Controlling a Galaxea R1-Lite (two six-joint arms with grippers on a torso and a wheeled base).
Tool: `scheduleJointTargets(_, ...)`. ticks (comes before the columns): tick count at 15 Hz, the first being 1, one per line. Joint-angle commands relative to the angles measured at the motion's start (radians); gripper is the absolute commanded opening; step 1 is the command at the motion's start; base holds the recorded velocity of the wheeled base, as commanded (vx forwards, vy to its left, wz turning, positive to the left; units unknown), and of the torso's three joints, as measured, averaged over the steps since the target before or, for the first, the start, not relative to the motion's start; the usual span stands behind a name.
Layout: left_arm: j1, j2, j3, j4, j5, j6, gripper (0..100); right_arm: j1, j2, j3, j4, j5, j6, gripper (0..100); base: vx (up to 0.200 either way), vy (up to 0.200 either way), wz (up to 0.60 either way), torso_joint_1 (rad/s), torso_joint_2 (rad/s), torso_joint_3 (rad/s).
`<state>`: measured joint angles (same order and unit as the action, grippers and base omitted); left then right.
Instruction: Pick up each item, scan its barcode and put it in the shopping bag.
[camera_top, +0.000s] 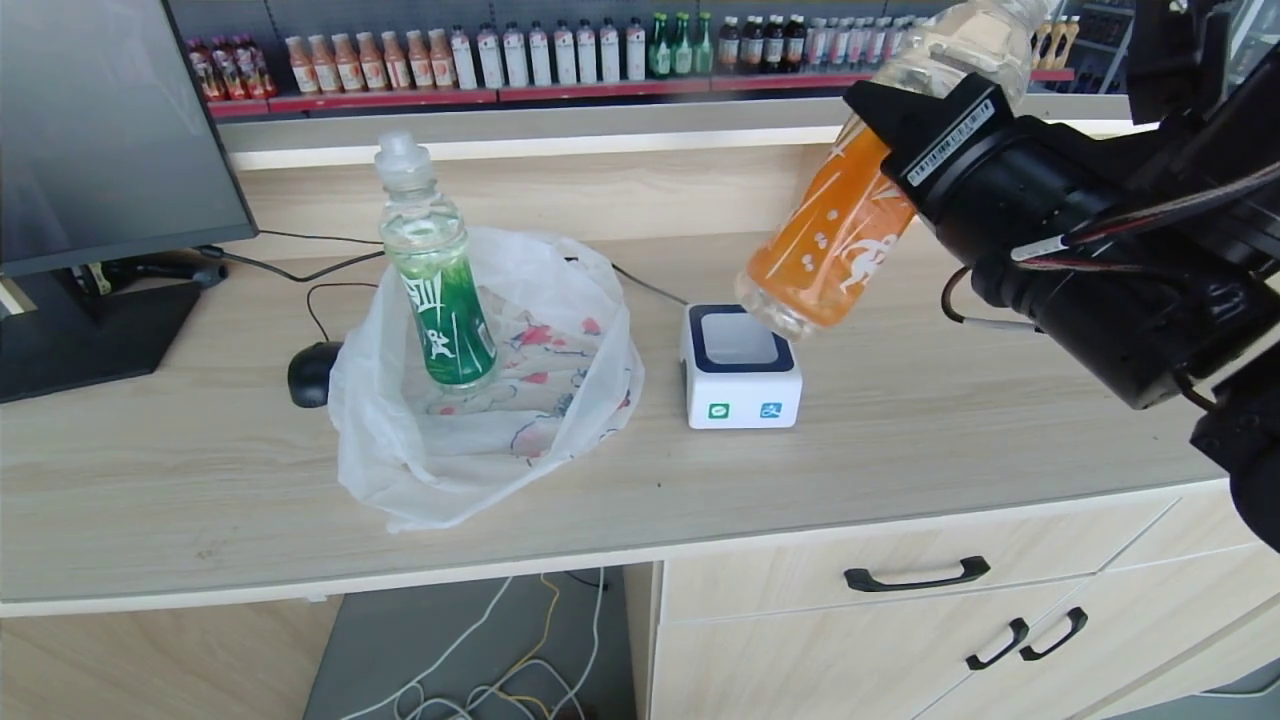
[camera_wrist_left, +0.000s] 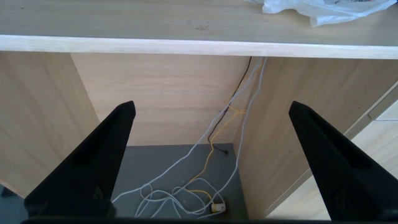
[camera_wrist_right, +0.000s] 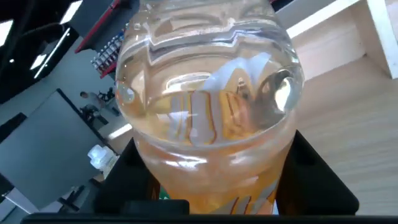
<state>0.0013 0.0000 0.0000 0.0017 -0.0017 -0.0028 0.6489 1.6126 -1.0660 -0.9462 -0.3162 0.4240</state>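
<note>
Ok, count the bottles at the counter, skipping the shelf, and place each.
2. The green bottle stands upright in the shopping bag; the orange bottle is tilted in the right gripper, over the scanner. None looks hidden.

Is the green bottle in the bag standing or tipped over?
Standing: the green bottle sits cap up inside the open shopping bag.

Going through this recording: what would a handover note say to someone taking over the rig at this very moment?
Right hand: shut on the orange bottle, held tilted with its base over the scanner.
Left hand: open, empty, low in front of the counter.
Done: the green bottle stands upright in the shopping bag.
Left: confirm the orange bottle's scan, then bag it.
</note>
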Motion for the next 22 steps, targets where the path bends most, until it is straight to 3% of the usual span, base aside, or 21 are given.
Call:
scheduleJointTargets(1,-0.001,0.0,0.0,0.0,0.0,0.003,100,0.028,-0.077,0.063,-0.011,0.028,-0.105,0,0.0,0.0,0.0,0.0,0.0,0.0)
scheduleJointTargets(6,-0.001,0.0,0.0,0.0,0.0,0.001,100,0.032,-0.131,0.212,-0.052,0.057,-0.3,0,0.0,0.0,0.0,0.0,0.0,0.0)
scheduleJointTargets(9,0.0,0.0,0.0,0.0,0.0,0.0,100,-0.015,-0.099,0.202,-0.056,0.23,-0.453,0,0.0,0.0,0.0,0.0,0.0,0.0)
scheduleJointTargets(12,0.0,0.0,0.0,0.0,0.0,-0.002,100,-0.083,-0.088,0.205,-0.065,0.272,-0.548,0,0.0,0.0,0.0,0.0,0.0,0.0)
scheduleJointTargets(14,-0.001,0.0,0.0,0.0,0.0,-0.002,100,-0.124,-0.033,0.199,-0.129,0.382,-0.6,0,0.0,0.0,0.0,0.0,0.0,0.0)
scheduleJointTargets(18,-0.001,0.0,0.0,0.0,0.0,0.001,100,-0.164,-0.045,0.212,-0.164,0.488,-0.594,0,0.0,0.0,0.0,0.0,0.0,0.0)
scheduleJointTargets(22,0.0,0.0,0.0,-0.002,0.0,0.001,100,-0.169,-0.045,0.233,-0.209,0.431,-0.608,0,0.0,0.05,0.0,0.001,0.0,0.001)
